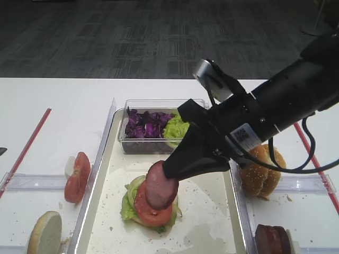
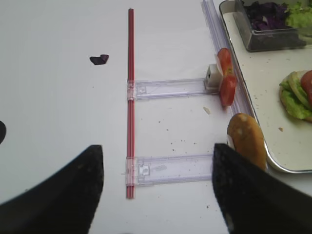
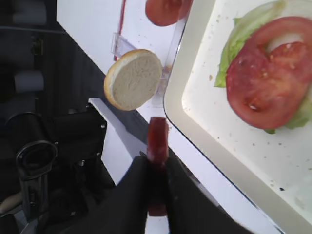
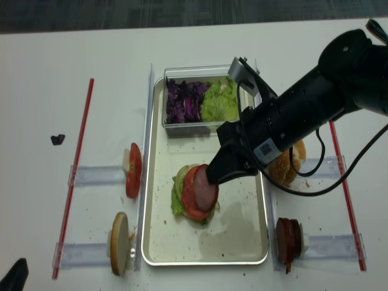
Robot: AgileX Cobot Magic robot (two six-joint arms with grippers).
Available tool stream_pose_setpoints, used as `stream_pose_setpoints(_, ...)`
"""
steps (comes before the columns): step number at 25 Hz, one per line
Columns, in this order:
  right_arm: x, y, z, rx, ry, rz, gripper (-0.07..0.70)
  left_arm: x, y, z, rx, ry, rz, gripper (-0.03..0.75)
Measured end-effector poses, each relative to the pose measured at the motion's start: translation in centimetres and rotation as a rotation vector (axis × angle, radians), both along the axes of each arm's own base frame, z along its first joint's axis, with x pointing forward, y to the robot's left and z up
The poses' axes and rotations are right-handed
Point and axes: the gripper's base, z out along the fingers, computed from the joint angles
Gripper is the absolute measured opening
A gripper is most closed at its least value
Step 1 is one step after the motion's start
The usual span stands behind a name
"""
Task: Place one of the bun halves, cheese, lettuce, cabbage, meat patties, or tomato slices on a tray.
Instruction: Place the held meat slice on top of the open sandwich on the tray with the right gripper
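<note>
My right gripper (image 1: 172, 169) is shut on a pinkish-brown meat patty (image 1: 160, 185), held on edge just above the tray (image 1: 206, 206). Below it lies a tomato slice (image 1: 148, 210) on lettuce (image 1: 127, 207). The right wrist view shows the patty (image 3: 157, 141) clamped between the black fingers (image 3: 178, 195), with the tomato slice (image 3: 270, 83) to its right. My left gripper (image 2: 158, 161) is open and holds nothing, low over the table left of the tray. Cheese is out of view.
A clear box at the tray's far end holds purple cabbage (image 1: 144, 124) and lettuce (image 1: 175, 127). Left of the tray stand tomato slices (image 1: 77, 177) and a bun half (image 1: 45, 233). On the right are a bun (image 1: 259, 169) and meat patties (image 1: 273, 239). A red strip (image 1: 29, 143) runs along the table.
</note>
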Motion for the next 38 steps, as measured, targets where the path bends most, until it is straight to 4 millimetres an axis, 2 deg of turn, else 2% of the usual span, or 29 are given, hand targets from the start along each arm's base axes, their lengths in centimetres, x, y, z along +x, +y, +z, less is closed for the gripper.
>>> stream_pose_setpoints(12,-1.4,0.0,-1.8,0.119,-0.006,-0.013,0.122,0.0,0.0,0.0,0.0,0.0,0.0,0.44)
stream_pose_setpoints(24,0.4,1.0,-5.9,0.231,0.037,-0.049,0.122,0.0,0.0,0.0,0.0,0.0,0.0,0.44)
stream_pose_setpoints(38,1.3,1.3,-8.4,0.252,0.056,-0.107,0.121,0.0,0.0,0.0,0.0,0.0,0.0,0.439)
